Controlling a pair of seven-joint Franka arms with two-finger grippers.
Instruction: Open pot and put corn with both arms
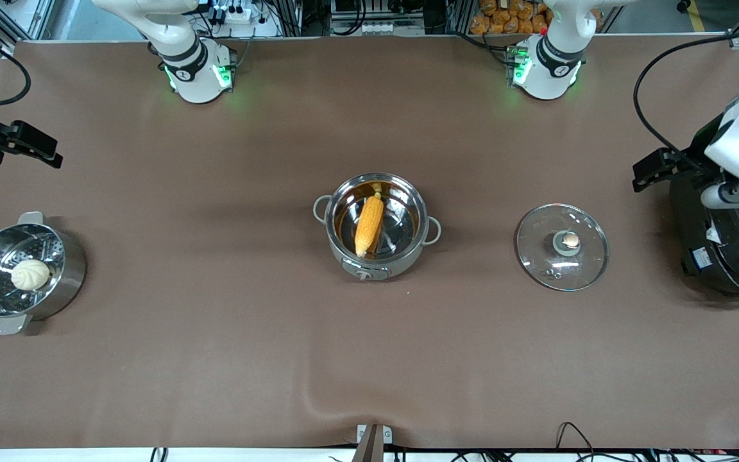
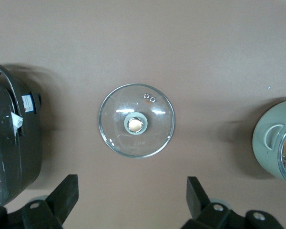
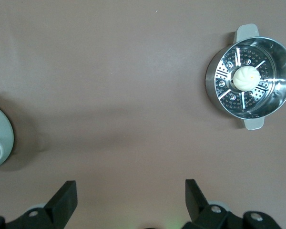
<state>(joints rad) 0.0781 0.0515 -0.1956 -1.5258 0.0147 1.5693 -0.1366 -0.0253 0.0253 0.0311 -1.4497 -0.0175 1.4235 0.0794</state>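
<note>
The steel pot [image 1: 376, 253] stands open at the table's middle. The corn [image 1: 369, 224] lies inside it. Its glass lid [image 1: 562, 247] with the copper knob lies flat on the table, beside the pot toward the left arm's end. My left gripper [image 1: 655, 170] hangs high and open near the rice cooker, holding nothing; in its wrist view the gripper [image 2: 132, 186] has the lid [image 2: 136, 120] under it and the pot's rim [image 2: 276, 143] at the edge. My right gripper [image 1: 26, 144] hangs high, open and empty, at the right arm's end of the table; it also shows in its own wrist view [image 3: 131, 188].
A steel steamer pot [image 1: 68, 282] with a white bun [image 1: 30, 274] stands at the right arm's end; it also shows in the right wrist view [image 3: 217, 95]. A large black rice cooker [image 1: 729, 256] stands at the left arm's end, next to the lid.
</note>
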